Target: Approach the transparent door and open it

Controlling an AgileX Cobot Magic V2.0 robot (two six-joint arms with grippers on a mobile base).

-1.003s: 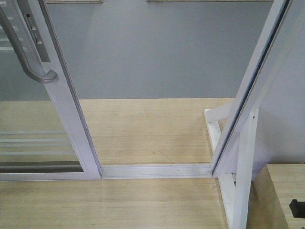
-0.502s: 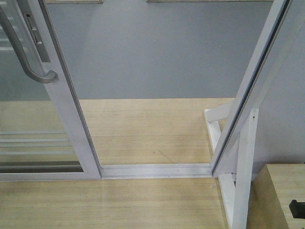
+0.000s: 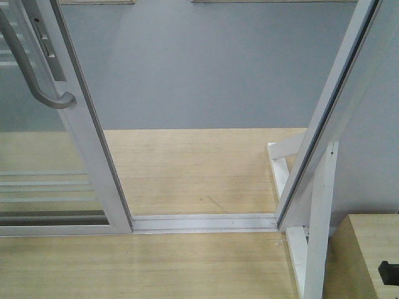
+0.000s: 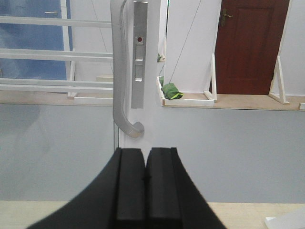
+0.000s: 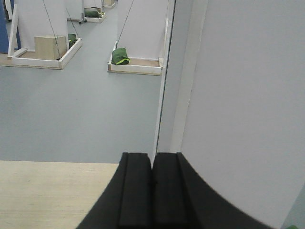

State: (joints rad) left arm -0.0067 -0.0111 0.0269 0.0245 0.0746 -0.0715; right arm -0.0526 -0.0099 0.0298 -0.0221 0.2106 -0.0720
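Transparent door (image 3: pixel 43 143), a tall clear-glass sliding panel in a white frame with thin horizontal white bars, stands at the left of the front view, its bottom edge seated in the white floor track (image 3: pixel 206 222). A wide gap lies between its handle-side edge and the white door jamb (image 3: pixel 324 124) on the right, so the doorway looks already open or nearly so, which would put the task at or close to its end.

The door's long axis runs vertically, leaning in the front view only because the camera looks down. Its glass faces the robot, and the curved grey metal pull handle (image 3: pixel 31 68) rides along the edge next to the gap, following the same upright line and hooking back to the frame at its lower end. That placement suits a sideways push or pull along the track.

In the left wrist view the left gripper (image 4: pixel 145 167) has its 2 black pads pressed together with nothing between them, pointed at the handle's lower end but apart from it. The right gripper (image 5: pixel 152 171) is likewise pressed closed and empty, aimed at the jamb edge beside the grey floor (image 5: pixel 81 109).
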